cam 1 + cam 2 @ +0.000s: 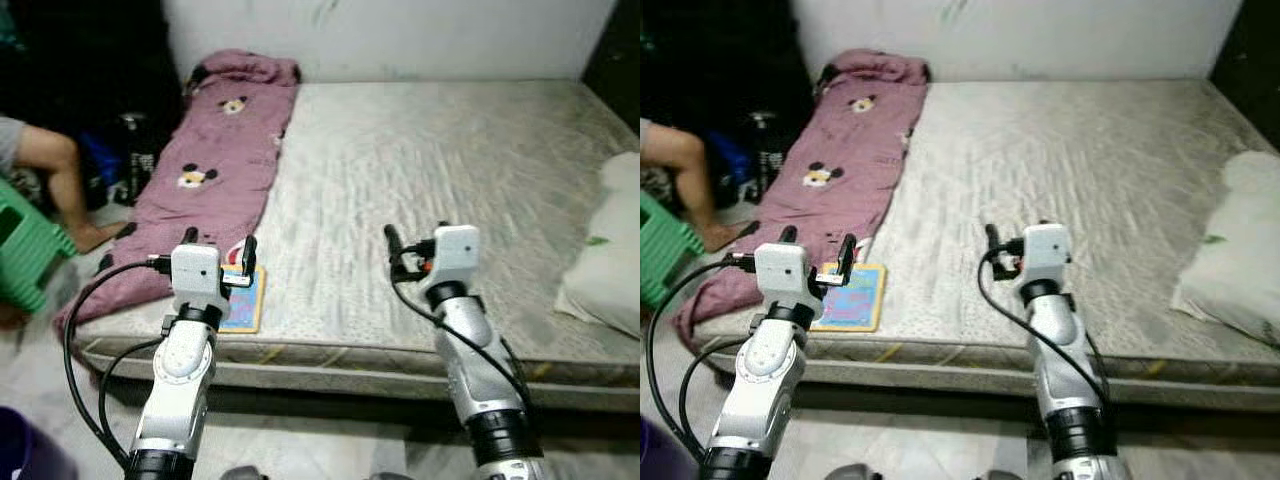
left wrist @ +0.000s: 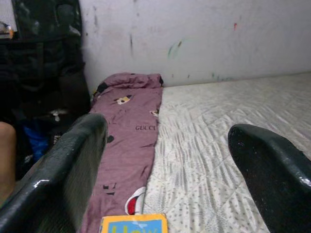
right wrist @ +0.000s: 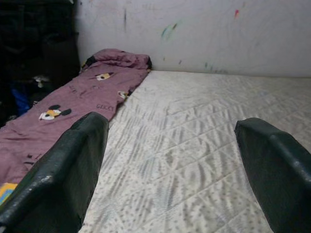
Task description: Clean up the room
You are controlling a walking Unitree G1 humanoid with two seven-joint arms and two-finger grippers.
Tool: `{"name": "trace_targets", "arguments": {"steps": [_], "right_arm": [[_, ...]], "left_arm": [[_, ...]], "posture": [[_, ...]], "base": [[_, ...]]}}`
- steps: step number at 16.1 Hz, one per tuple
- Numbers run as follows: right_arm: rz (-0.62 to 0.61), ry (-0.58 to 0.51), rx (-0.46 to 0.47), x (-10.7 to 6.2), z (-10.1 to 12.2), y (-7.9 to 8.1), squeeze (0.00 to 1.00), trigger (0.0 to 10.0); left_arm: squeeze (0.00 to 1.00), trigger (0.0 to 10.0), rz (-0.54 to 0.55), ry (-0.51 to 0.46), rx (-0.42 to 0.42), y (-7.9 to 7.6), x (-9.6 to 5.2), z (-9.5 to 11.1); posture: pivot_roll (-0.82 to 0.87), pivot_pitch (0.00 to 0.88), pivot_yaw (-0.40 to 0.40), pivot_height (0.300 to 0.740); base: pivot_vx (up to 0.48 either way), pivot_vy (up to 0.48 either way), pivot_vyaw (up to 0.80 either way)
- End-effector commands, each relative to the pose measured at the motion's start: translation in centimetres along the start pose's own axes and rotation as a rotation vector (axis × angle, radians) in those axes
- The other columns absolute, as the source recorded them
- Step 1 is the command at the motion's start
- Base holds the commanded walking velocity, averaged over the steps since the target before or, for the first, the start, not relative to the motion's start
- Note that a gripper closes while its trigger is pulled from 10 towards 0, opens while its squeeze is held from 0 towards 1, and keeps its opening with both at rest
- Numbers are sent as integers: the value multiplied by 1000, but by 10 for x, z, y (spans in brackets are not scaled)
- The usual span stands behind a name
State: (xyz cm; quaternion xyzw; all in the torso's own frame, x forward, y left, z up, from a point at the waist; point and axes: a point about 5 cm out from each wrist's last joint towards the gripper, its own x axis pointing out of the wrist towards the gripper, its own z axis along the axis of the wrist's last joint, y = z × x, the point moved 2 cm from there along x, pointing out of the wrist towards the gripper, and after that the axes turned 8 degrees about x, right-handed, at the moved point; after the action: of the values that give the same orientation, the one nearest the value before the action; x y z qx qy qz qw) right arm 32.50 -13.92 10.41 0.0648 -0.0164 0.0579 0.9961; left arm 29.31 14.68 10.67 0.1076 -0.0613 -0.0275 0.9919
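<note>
Hovering over bed's (image 1: 420, 160) near edge: left tool (image 1: 218, 245) and right tool (image 1: 418, 238), both released; book (image 1: 243, 298) under left tool.

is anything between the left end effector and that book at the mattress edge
Nothing visible is. The left end effector hangs open well above the near mattress edge, with the yellow-bordered book lying flat right below and ahead of its fingers. The mauve blanket lies beside the book, not over it.

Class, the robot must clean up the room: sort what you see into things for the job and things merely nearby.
For the job: book, pink blanket, left gripper, right gripper, both open.

Merely nearby: mattress, pillow, green stool, person's leg.
</note>
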Motion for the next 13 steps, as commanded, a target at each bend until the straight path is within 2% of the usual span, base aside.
{"name": "trace_targets", "arguments": {"steps": [1, 8, 11, 13], "right_arm": [[13, -12, 17, 3, 2, 7, 0, 10000], [3, -14, 18, 4, 2, 6, 0, 10000], [-2, -15, 24, 4, 2, 5, 0, 10000], [-11, -5, 32, 4, 1, 3, 0, 10000]], "left_arm": [[0, 10000, 8, -9, 13, 8, 0, 1], [0, 10000, 6, -4, 16, 7, 1, 1], [0, 10000, 61, 58, 40, 11, 2, -8], [0, 10000, 57, 54, 31, 11, 2, -8]], "posture": [[-84, 19, 19, 740], [-85, 18, 18, 740], [-81, 16, 18, 740], [-79, 15, 17, 740]], "base": [[356, 0, 0], [362, 0, 0], [0, 0, 0], [0, 0, 0]]}}
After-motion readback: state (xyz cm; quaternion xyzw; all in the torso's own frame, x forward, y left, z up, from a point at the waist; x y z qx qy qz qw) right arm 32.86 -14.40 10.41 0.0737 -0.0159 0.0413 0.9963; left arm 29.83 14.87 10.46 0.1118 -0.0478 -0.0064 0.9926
